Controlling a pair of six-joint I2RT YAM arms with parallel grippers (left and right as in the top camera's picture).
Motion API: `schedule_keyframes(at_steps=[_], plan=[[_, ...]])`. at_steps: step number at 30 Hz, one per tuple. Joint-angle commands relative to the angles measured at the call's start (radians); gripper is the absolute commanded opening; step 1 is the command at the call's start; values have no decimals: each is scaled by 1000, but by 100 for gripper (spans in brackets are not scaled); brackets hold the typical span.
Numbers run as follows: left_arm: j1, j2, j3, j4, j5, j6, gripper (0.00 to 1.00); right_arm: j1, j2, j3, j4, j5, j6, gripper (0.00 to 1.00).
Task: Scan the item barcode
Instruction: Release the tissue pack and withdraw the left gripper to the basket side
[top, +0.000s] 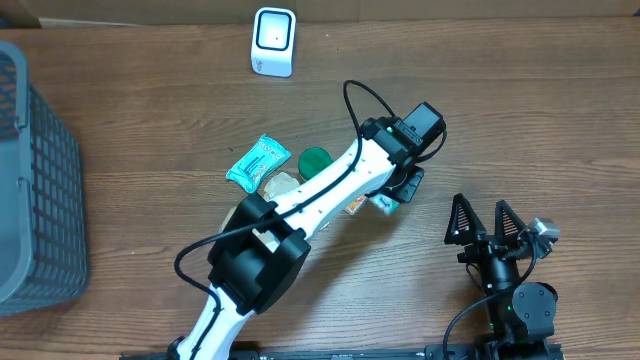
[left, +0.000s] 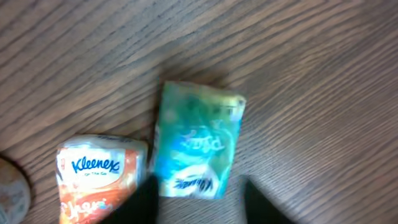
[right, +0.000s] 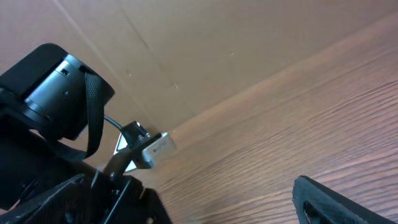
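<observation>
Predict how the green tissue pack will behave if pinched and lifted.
The green tissue pack would probably squash and sag, since its wrapper looks soft and crinkled. Being tissues, it is likely light. Lying flat on the table, it should slide, not roll.

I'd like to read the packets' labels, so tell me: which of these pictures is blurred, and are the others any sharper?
Left wrist view: soft all over, the teal tissue pack smeared, though "Kleenex" still reads on the orange pack. Overhead view: sharp and evenly lit, the white scanner crisp, no strong glare. Right wrist view: the table shows clear wood grain, but the dark parts nearest the lens are fuzzy.
</observation>
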Motion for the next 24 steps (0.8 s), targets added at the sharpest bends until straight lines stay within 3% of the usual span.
schedule_keyframes(at_steps=[1,7,12,18,20,24], plan=[[4,-11,8,10,21,-25,64,-2,-8,-10,4,3,-11,100],[68,-109,85,-76,10,-24,71,-3,-8,-10,4,3,-11,100],[235,-364,103,-223,-95,14,78,-3,-8,-10,4,3,-11,100],[507,-492,103,-393,-126,45,82,-2,-8,-10,5,3,-11,100],[656,-496,103,-452,-130,65,82,-2,-8,-10,4,3,-11,100],[874,-494,102,-472,-87,183,81,-2,-8,-10,4,3,-11,100]])
